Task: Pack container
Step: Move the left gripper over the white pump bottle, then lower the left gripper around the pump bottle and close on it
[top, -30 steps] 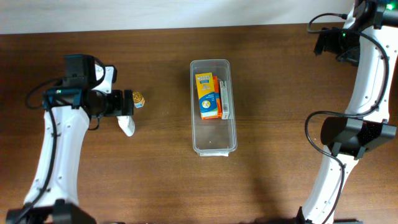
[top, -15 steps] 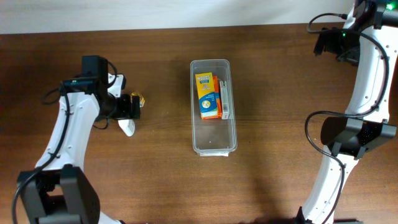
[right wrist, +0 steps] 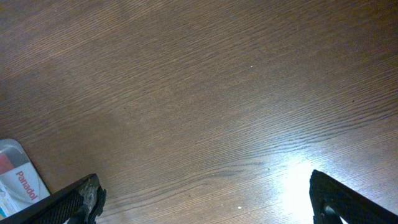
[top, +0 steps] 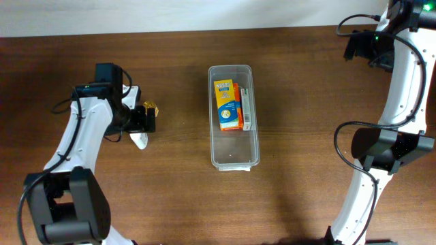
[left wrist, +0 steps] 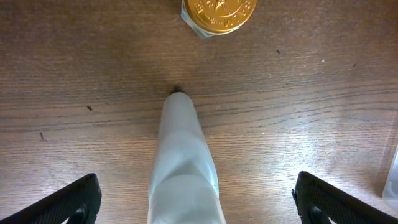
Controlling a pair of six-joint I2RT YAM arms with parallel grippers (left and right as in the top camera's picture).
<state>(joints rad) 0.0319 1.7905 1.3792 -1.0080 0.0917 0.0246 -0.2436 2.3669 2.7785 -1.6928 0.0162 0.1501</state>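
- Left gripper (left wrist: 198, 202): jaws wide, holding nothing, poised low over the table (top: 306, 102) well left of the container (top: 235, 153); one finger stands on either side of a white tube (left wrist: 183, 162).
- White tube: lies flat on the wood, left of the container, its narrow end pointing away from the wrist; no lettering visible.
- Gold-capped jar (left wrist: 217, 11): just past the tube's tip, apart from it, also left of the container; the embossing on the cap is not legible.
- Container: clear bin at mid-table. It holds a yellow-and-orange box (top: 226, 102) and, to that box's right, a grey-white box (top: 248, 109); their print is too small to read. The near end is bare.
- Step in hand, as judged: the pick-up of the tube, not yet gripped.
- Next move calls for: lowering, closing across the tube's body, then carrying it to the bare end.
- Right gripper (right wrist: 205, 199): wide, empty, far right of the container.
- Red-and-white pack (right wrist: 22, 180): reads "Panadol".
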